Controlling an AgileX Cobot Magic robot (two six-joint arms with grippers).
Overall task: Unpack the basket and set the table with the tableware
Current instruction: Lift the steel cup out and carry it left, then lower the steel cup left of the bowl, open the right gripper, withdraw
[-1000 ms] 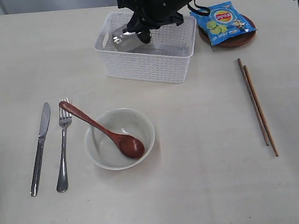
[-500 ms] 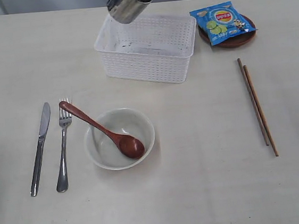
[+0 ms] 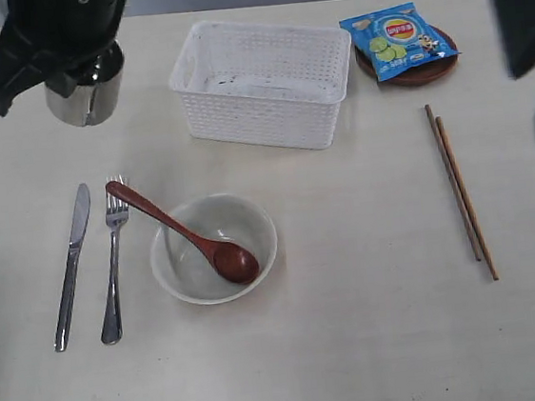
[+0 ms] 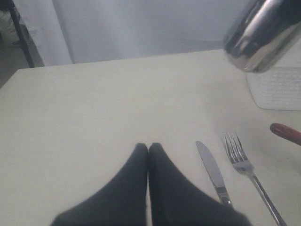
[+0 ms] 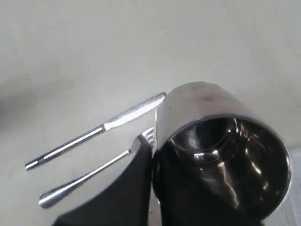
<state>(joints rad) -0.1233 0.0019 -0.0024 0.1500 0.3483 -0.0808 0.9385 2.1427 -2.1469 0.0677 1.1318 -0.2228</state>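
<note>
While the right gripper (image 3: 69,60) reaches across to the left of the basket (image 3: 260,125) in the exterior view, I see its jaws clamped on the steel cup (image 3: 86,97). The cup sits tilted in the grip; it does not touch the table (image 3: 378,342). On the camera side of the basket and to its left, the knife (image 3: 71,264) and fork (image 3: 113,265) lie side by side. Just beside them stands the bowl (image 3: 184,271), with the wooden spoon (image 3: 190,235) resting in it, handle over the rim. The chopsticks (image 3: 460,190) lie together to the basket's right, also nearer the camera. Just right of the basket, the snack bag (image 3: 399,38) lies on the brown plate (image 3: 427,75). My left gripper (image 4: 148,147) hangs above the table, its jaws pressed together, tip against tip.
</note>
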